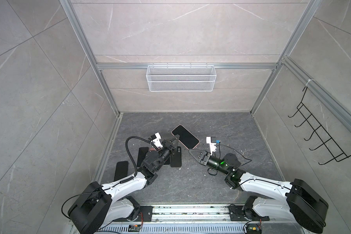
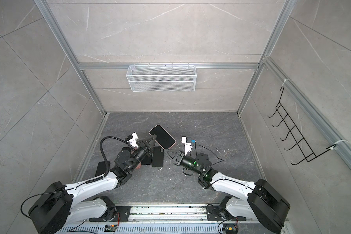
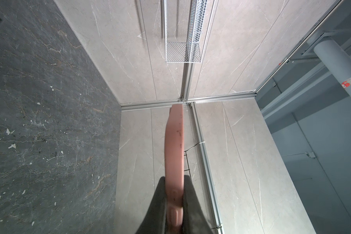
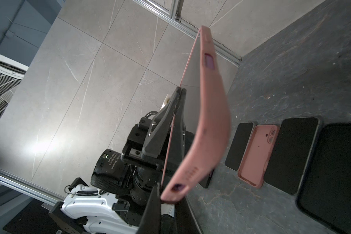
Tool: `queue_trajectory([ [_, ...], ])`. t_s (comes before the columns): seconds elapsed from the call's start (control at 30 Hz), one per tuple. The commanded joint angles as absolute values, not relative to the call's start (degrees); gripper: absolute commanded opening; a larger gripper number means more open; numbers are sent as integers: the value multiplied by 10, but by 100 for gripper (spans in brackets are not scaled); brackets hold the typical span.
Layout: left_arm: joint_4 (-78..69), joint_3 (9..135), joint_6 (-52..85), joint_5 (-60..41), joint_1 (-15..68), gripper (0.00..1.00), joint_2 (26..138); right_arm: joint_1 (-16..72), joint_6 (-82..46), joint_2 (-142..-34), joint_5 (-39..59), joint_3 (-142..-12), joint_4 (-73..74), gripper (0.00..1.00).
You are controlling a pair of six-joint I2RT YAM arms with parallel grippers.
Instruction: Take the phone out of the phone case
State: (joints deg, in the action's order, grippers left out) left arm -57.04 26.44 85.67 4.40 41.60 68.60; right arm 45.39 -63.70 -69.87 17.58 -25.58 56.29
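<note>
left tool (image 1: 178, 136), right tool (image 1: 189, 150) pinch phone case (image 4: 211, 113); long axis diagonal, face up.

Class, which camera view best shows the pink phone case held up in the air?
The right wrist view: the pink phone case shows its whole side, with cutouts. The left wrist view shows only its thin edge; both top views show just its pink rim around the dark phone.

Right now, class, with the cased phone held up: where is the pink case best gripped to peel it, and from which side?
Probably the free corner of the pink case, from the right arm's side, where the right gripper sits closed on it. The left gripper clamps the far edge, so this corner hangs clear and offers a thin lip.
</note>
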Motion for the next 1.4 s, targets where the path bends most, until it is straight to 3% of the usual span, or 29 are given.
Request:
queue_trajectory([
  [0.0, -587, 284, 846, 46, 420, 0, 676, 456, -615, -700, 173, -249, 568, 1],
  [0.2, -545, 294, 847, 44, 423, 0, 660, 455, -568, -685, 164, -248, 520, 0],
  [0.47, -394, 352, 853, -7, 424, 0, 638, 456, -328, -630, 44, -321, 202, 0],
  [0.63, -351, 379, 844, -28, 420, 0, 643, 456, -228, -600, -36, -336, 153, 0],
  [0.83, -355, 386, 842, -32, 405, 0, 647, 456, -198, -545, -41, -323, 120, 1],
  [0.97, -382, 366, 827, -27, 387, 0, 632, 454, -238, -474, -5, -272, 106, 47],
  [1.03, -429, 346, 823, -13, 387, 0, 630, 453, -283, -450, 23, -247, 134, 64],
  [1.2, -555, 314, 802, 21, 396, 0, 651, 453, -431, -478, 79, -236, 237, 74],
  [1.37, -670, 301, 779, 81, 434, 0, 683, 452, -560, -553, 76, -214, 438, 78],
])
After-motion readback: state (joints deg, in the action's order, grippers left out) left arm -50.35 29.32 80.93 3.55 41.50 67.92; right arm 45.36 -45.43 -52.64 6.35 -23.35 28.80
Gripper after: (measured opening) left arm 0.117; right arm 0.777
